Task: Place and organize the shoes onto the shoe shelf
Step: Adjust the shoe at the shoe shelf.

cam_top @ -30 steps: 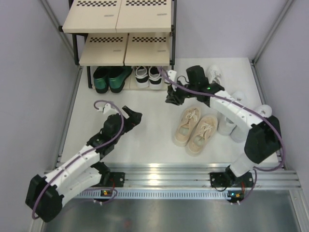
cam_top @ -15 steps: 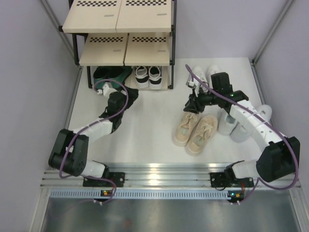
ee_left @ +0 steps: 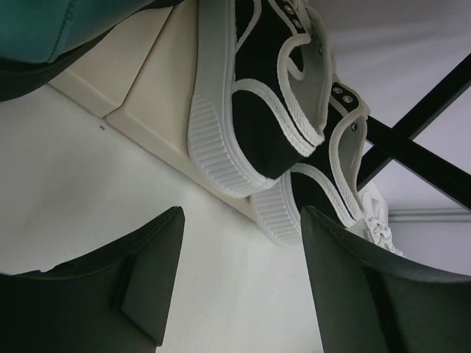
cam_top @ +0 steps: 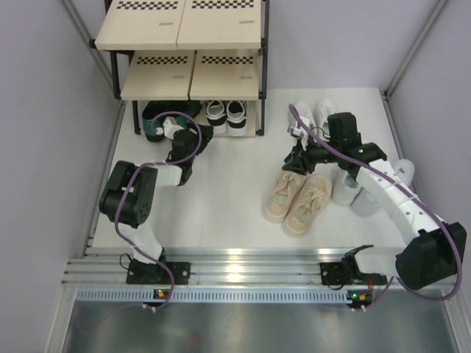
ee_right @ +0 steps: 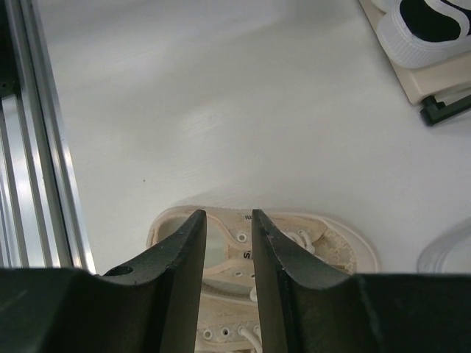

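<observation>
**Light canvas shoes, best taken by the collar**

The left gripper [ee_left: 241, 220] stands wide open and empty. Its dark fingers frame the near ends of the black-and-white sneakers [ee_left: 257, 110] at its twelve o'clock. That pair sits on the bottom board of the shoe shelf [ee_left: 162, 88], with the dark green shoes [ee_left: 44, 29] beside it at ten o'clock.

The right gripper [ee_right: 227, 220] has its jaws only a narrow slit apart, with nothing between them. It is poised over the toe end of one of the beige sneakers [ee_right: 324, 243], which lie on the white table [cam_top: 221, 191], off the shelf.

These look light: soft woven uppers that should fold under a pinch, stiffer rubber soles, and loose laces that may snag. The collar or side wall by the opening seems the safest hold.

From above, small white sneakers [cam_top: 313, 114] lie at the right gripper's twelve o'clock, and larger white sneakers [cam_top: 353, 193] at four.
</observation>
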Tool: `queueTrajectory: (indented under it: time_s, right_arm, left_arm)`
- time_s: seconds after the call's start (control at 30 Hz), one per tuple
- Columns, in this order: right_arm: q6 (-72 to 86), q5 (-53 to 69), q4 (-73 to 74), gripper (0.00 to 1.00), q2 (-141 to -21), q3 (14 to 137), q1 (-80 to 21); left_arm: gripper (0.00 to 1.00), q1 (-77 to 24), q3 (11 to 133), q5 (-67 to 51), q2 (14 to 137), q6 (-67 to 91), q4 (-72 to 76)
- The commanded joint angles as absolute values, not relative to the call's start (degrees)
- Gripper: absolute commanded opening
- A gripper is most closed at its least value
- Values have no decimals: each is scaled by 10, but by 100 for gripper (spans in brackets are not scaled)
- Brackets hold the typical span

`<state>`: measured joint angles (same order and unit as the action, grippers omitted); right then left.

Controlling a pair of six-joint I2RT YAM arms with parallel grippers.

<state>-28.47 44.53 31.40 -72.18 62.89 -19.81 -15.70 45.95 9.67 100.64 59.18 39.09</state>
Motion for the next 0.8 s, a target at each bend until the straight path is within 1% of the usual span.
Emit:
queueTrajectory:
  time_s: [0.0, 0.07, 0.37, 0.5, 0.63, 0.77]
  right_arm:
    - [-298, 473, 302, 32, -702, 627, -193]
    - [-299, 474, 306, 32, -701, 628, -193]
    - [-294, 484, 306, 32, -693, 627, -193]
    - [-297, 478, 306, 32, -684, 626, -193]
    - [-294, 479, 302, 32, -674, 624, -193]
    - [-291, 480, 301, 32, -677, 624, -193]
  left_arm:
    - [69, -146, 501, 79, 1037, 605, 491]
    - [68, -143, 511, 68, 1054, 605, 514]
    - [66, -134, 548, 62, 1101, 626, 526]
    - [64, -133, 598, 57, 1120, 627, 470]
    - [64, -133, 636, 65, 1135, 614, 379]
    - [60, -133, 677, 62, 1143, 590, 304]
